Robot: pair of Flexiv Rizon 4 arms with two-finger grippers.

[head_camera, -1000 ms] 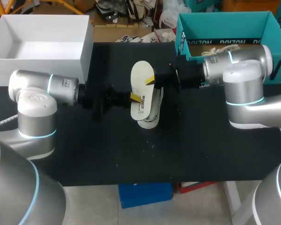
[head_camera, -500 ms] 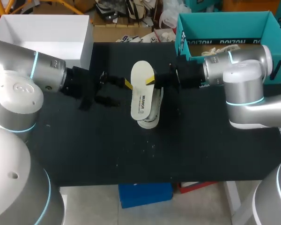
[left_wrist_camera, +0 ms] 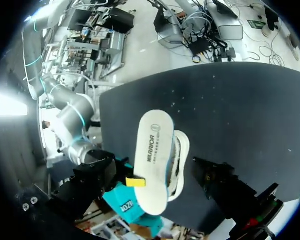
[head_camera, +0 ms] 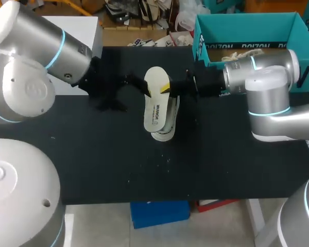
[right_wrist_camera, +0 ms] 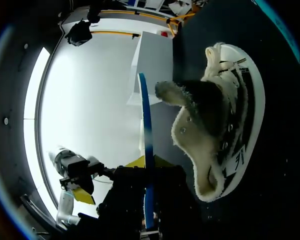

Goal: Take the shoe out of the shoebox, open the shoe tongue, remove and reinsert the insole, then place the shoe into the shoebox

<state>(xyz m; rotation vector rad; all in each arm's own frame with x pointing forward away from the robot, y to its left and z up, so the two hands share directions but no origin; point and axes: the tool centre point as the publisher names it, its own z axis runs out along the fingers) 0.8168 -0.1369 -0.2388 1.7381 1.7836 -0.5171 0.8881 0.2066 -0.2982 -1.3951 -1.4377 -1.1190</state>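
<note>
The white insole (head_camera: 155, 101) hangs over the white shoe (head_camera: 166, 129), which stands upright on the black table (head_camera: 118, 164). My right gripper (head_camera: 166, 87) is shut on the insole's edge, coming in from the right. In the right wrist view the insole (right_wrist_camera: 147, 150) shows edge-on between the yellow tips of that gripper (right_wrist_camera: 146, 163), with the fleece-lined shoe (right_wrist_camera: 220, 135) beside it. My left gripper (head_camera: 132, 95) stands open just left of the insole, off it. The left wrist view looks down on the insole (left_wrist_camera: 153, 155) and shoe (left_wrist_camera: 181, 159). The teal shoebox (head_camera: 247, 23) stands at the back right.
A white box (head_camera: 87, 56) stands at the back left, partly hidden by my raised left arm. Bare black table lies in front of the shoe. The shoebox corner (left_wrist_camera: 130, 206) shows close behind the right gripper in the left wrist view.
My left gripper has opened and let go of the insole, and the left arm has swung up and back. The right gripper, insole and shoe have stayed put.
</note>
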